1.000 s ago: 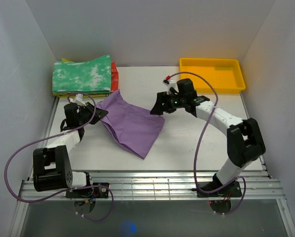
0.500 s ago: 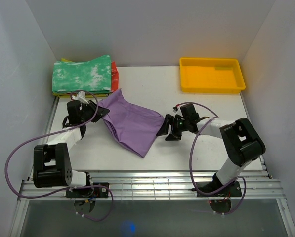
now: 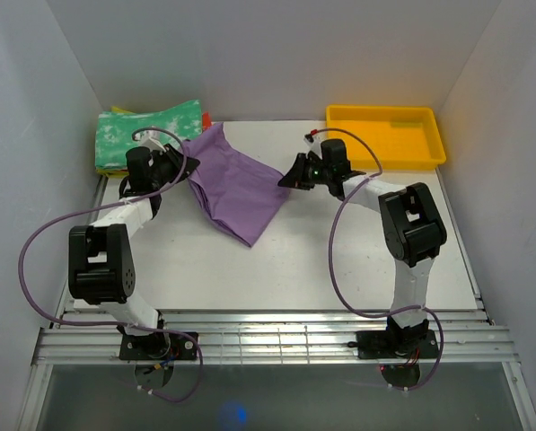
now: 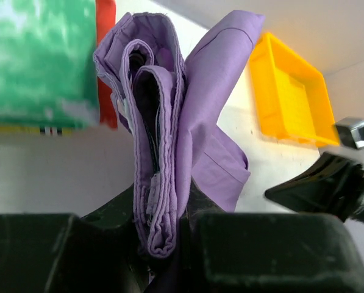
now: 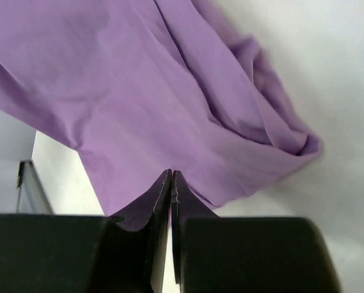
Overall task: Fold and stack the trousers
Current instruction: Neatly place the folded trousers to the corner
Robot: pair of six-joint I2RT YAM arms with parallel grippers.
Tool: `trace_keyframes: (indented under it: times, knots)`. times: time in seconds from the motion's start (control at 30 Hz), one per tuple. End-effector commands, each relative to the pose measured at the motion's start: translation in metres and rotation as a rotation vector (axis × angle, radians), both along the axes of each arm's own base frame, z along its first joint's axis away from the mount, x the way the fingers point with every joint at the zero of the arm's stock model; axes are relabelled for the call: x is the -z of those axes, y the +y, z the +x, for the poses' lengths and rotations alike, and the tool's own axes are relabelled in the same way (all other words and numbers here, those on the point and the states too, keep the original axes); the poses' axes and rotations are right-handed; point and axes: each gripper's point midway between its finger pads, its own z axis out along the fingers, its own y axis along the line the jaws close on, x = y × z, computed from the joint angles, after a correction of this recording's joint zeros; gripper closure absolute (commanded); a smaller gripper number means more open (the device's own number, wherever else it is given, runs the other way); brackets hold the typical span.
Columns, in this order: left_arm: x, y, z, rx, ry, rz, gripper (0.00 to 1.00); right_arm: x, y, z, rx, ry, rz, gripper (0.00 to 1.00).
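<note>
The lilac trousers (image 3: 236,189) hang as a folded bundle between my two grippers, near the table's back left. My left gripper (image 3: 180,162) is shut on their thick folded end, and the left wrist view shows several cloth layers (image 4: 200,122) wedged between the gripper (image 4: 160,238) jaws. My right gripper (image 3: 290,177) is at their right corner. The right wrist view has its fingers pressed together at the gripper (image 5: 171,174) tip, on the lower edge of the trousers (image 5: 169,91), which spread away beyond it. A point of cloth droops toward the front.
A stack of folded garments, with a green-and-white one (image 3: 142,135) on top and a red one (image 4: 105,61) under it, lies at the back left corner beside the trousers. A yellow tray (image 3: 384,135) stands at the back right. White walls close in on three sides.
My right gripper dropped to the trousers' right corner, closed there and moved toward the back. The left gripper also moved back, and the trousers shifted with both toward the garment stack.
</note>
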Motion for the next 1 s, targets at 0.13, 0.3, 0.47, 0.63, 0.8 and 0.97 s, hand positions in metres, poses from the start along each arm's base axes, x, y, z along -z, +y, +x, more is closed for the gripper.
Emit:
trace_keyframes:
  times: [0.13, 0.3, 0.47, 0.63, 0.8, 0.97]
  knots:
    - [-0.127, 0.018, 0.067, -0.04, -0.447, 0.088, 1.0, -0.112, 0.018, 0.098, -0.057, -0.559, 0.03, 0.92]
    - [-0.16, 0.026, 0.092, -0.059, -0.573, 0.127, 1.0, -0.11, 0.021, 0.103, -0.09, -0.598, -0.008, 0.91]
    - [-0.174, 0.048, 0.122, -0.123, -0.628, 0.119, 1.0, -0.093, 0.015, 0.08, -0.126, -0.549, -0.037, 0.92]
    - [-0.199, 0.064, 0.144, -0.16, -0.672, 0.112, 1.0, -0.085, 0.009, 0.068, -0.148, -0.543, -0.061, 0.92]
    - [-0.225, 0.069, 0.153, -0.168, -0.722, 0.105, 1.0, -0.078, 0.007, 0.062, -0.158, -0.52, -0.068, 0.92]
    - [-0.241, 0.078, 0.153, -0.184, -0.745, 0.095, 1.0, -0.081, 0.007, 0.063, -0.168, -0.533, -0.075, 0.92]
